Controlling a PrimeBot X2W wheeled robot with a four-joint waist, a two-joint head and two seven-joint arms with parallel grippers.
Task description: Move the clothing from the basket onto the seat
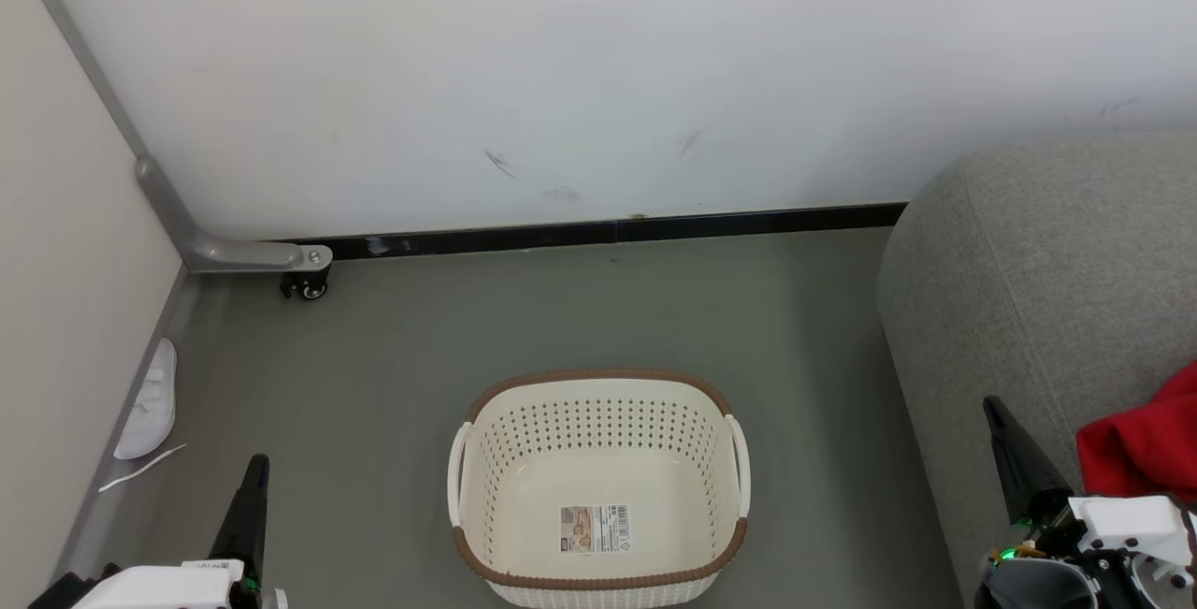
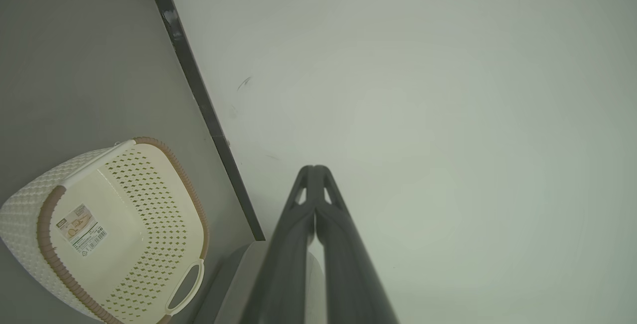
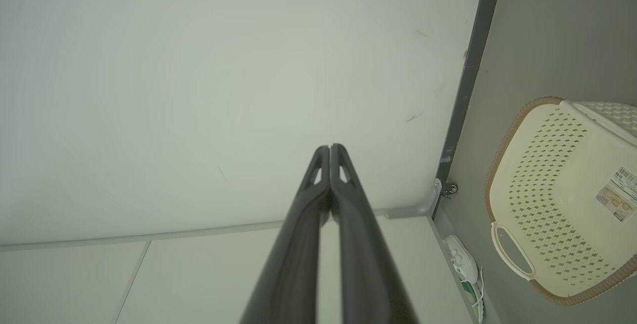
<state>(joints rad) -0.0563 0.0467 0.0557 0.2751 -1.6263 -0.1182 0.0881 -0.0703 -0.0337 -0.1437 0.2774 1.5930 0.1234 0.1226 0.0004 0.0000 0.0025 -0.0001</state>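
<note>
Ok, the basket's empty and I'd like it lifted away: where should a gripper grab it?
Probably the right side handle, from above: the basket stands upright, and that thin loop stands off the wall, leaving a gap for a finger.

The basket (image 1: 598, 427) is cream-white, dotted with rows of small diamond holes, with a brown woven-look rim and a beige-and-white barcode sticker (image 1: 595, 529) on its bottom. Right of the basket, the seat (image 1: 1029, 291) is plain grey, with bright-red clothing (image 1: 1141, 445) on it. Left of the basket is a white slipper (image 1: 150, 403). Behind the basket, black skirting (image 1: 655, 227) runs under a white wall (image 1: 561, 57). The floor (image 1: 393, 356) is dull grey-green.
</note>
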